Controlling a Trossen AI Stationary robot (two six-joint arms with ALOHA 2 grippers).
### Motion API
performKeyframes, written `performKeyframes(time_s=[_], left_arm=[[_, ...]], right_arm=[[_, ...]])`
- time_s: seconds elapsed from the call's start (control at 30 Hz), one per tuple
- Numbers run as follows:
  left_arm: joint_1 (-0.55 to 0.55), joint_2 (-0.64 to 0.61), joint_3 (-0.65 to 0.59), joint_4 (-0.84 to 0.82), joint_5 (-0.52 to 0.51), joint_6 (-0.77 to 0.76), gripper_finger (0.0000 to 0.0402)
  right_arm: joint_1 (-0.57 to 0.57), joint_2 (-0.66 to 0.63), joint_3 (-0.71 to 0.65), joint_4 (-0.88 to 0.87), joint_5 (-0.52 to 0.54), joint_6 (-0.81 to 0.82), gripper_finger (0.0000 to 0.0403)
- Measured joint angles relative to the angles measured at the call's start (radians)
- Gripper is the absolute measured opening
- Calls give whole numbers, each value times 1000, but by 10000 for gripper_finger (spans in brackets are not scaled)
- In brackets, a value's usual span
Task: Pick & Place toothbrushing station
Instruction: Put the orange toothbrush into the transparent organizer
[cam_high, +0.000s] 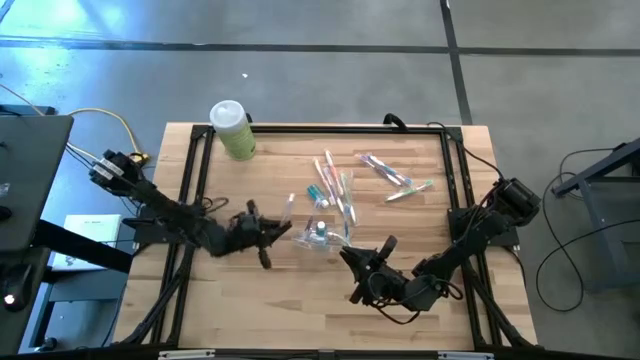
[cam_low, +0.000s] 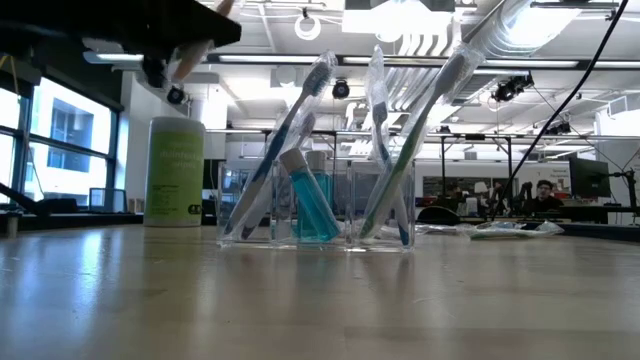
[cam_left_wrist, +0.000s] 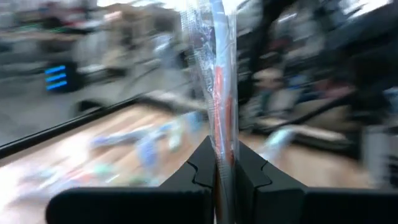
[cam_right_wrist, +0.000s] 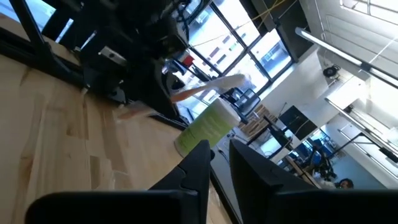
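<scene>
Carefully, my left pincer (cam_high: 280, 229), pinching a wrapped brush (cam_left_wrist: 219, 87), should keep it upright over the holder (cam_high: 318, 238).

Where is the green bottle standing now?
In the high view the green bottle stands at the table's far left corner, apart from the toothbrushes.

No readable text in any view. The tall pale-green cylindrical canister with a white lid (cam_low: 175, 172) carries a dark printed block low on its label, too small to make out. The wrapped toothbrushes in the clear plastic holder (cam_low: 316, 205) show no legible print. Nothing readable on the light wooden table (cam_high: 300, 300).
</scene>
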Motion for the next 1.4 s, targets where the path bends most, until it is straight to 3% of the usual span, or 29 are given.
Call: performKeyframes(time_s=[0.07, 0.17, 0.37, 0.5, 0.67, 1.4], left_arm=[[62, 19, -61, 146, 123, 14, 12], [164, 68, -117, 267, 227, 4, 12], [324, 252, -109, 470, 557, -69, 16], [367, 348, -69, 472, 554, -87, 17], [407, 434, 7, 471, 637, -101, 18], [403, 543, 14, 470, 678, -94, 21]], right_arm=[[2, 0, 0, 0, -1, 0, 52], [2, 0, 0, -10, -1, 9, 52], [2, 0, 0, -53, -3, 52, 52], [2, 0, 0, -54, -7, 69, 52], [2, 0, 0, -61, -5, 74, 52], [4, 0, 0, -79, 17, 77, 52]])
